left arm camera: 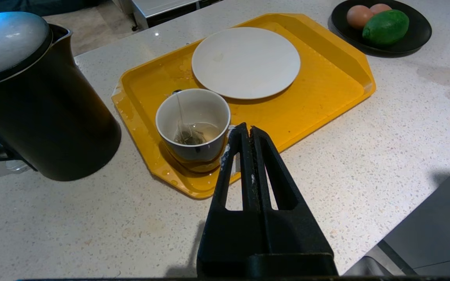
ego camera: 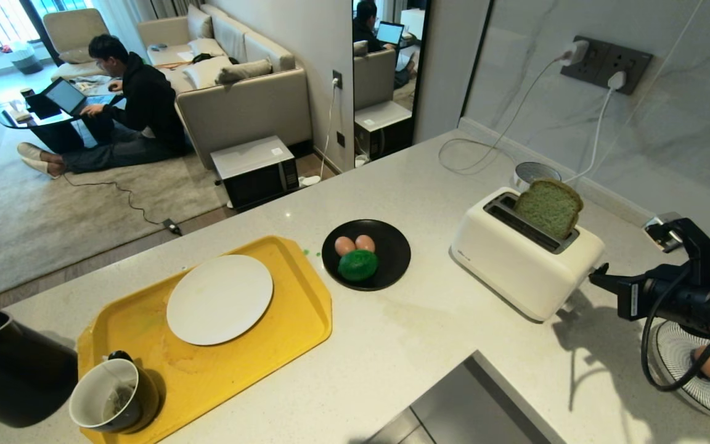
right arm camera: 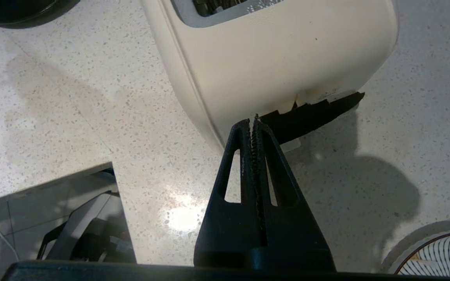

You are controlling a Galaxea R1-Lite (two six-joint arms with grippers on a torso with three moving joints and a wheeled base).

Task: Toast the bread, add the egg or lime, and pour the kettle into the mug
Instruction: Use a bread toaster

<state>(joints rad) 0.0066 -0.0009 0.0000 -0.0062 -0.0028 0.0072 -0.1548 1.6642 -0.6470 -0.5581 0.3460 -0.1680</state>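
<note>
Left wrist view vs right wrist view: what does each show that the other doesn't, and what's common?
Only the left wrist view: the kettle, the mug with a tea bag inside, standing on the yellow tray beside the white plate, plus the lime and two eggs, and the left gripper, fingers shut.

Only the right wrist view: the white toaster, a striped plate's edge, and the right gripper, fingers shut, at the toaster's end.

Both: the speckled countertop and the black plate, only its rim in the right wrist view.
</note>
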